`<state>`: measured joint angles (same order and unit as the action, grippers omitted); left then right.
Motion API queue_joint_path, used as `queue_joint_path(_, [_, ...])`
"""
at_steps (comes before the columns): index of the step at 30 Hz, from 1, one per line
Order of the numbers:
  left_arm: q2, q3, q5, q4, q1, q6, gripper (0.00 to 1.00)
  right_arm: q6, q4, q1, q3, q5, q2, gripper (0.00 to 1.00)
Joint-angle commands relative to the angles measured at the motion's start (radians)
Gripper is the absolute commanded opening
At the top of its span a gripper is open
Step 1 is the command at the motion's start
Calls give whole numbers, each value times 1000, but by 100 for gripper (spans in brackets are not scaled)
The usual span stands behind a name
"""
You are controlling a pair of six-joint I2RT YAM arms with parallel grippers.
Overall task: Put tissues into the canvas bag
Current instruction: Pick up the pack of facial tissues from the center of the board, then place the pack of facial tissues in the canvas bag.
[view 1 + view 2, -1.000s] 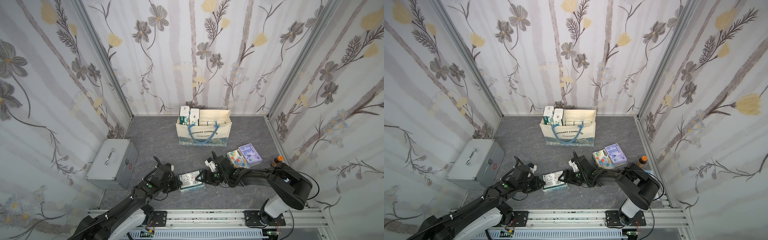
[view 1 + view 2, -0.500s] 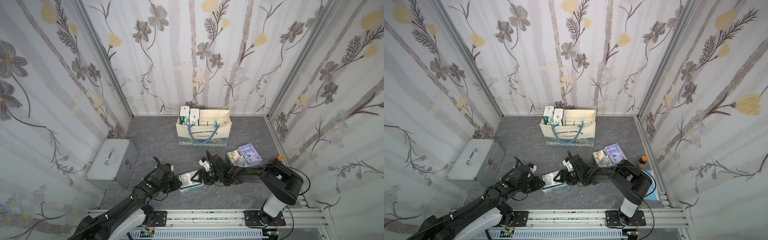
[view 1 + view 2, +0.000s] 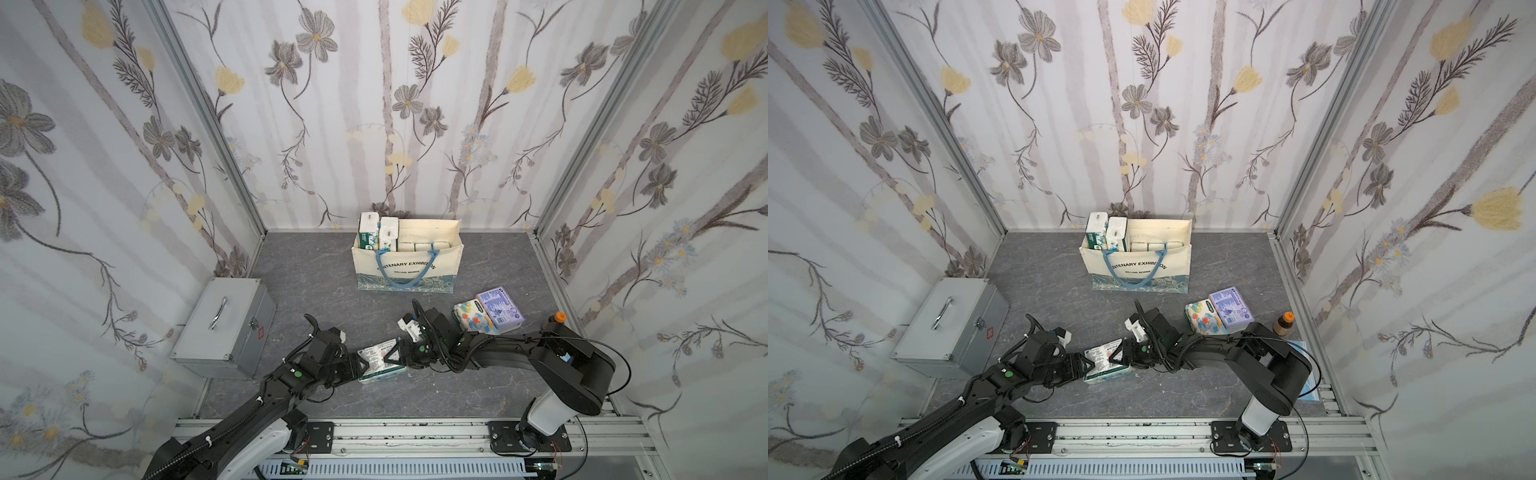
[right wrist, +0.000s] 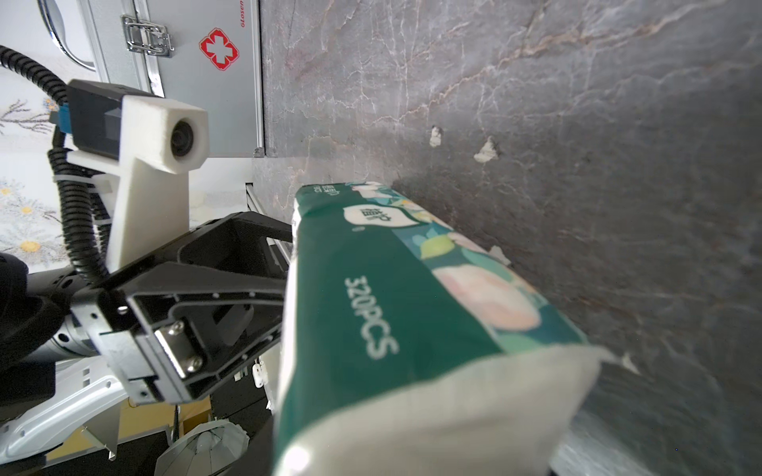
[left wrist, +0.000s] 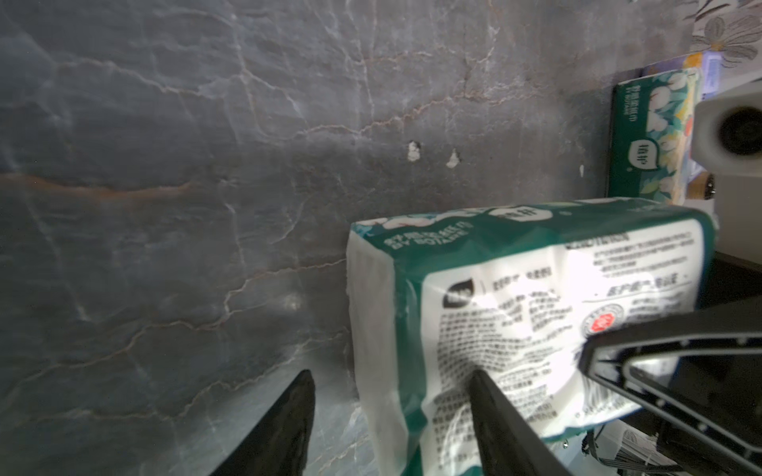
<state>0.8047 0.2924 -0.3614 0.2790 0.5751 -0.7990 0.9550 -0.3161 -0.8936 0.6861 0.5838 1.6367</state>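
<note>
Pack (image 3: 379,356): I saw a dark green tissue pack low over the desk (image 3: 316,282), near the front edge and well short of the bag. It sat between the two tools, and I could not tell whether it touched the desk.
Pack writing: in the right wrist view I read "320PCS" in white on its green side (image 4: 391,296). In the left wrist view its white label (image 5: 515,288) carried dense small print and a red round stamp, too blurred for me to read.
Left tool (image 5: 391,373): released. Its fingers (image 5: 288,424) stood spread, one clear of the pack's white end and the other across the label.
Right tool (image 3: 395,356): at the pack's other end. One finger lay over the label and the other was hidden, so I could not tell whether it was grasping.
Bag (image 3: 405,270): upright at the back of the desk. I read "TENARY EXHIBITION" in black, with the blue handle (image 3: 399,276) covering the start, and what looked like "WILLIAM MORRIS" beneath.
In the bag: two upright packs (image 3: 368,228) stuck out above the rim at its left end, with more lying lower beside them.
Loose: a cartoon pack (image 3: 473,318) and a lavender pack (image 3: 498,307) lay touching, on the desk beside the right arm.
Case (image 3: 224,320): silver, on the left. A red cross emblem (image 4: 218,48) showed on its front.
</note>
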Motion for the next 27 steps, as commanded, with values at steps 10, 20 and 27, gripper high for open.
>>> queue_joint_path(10, [-223,328,-34,322,-1,110,69,-70,116,108,-15,16,-201,47])
queue_joint_path(20, [-248,542,98,541,-3,281,68,-314,617,327,228,-64,-452,50])
queue_joint_path(27, [-365,531,133,528,-4,324,66,-354,729,469,476,-65,-407,49])
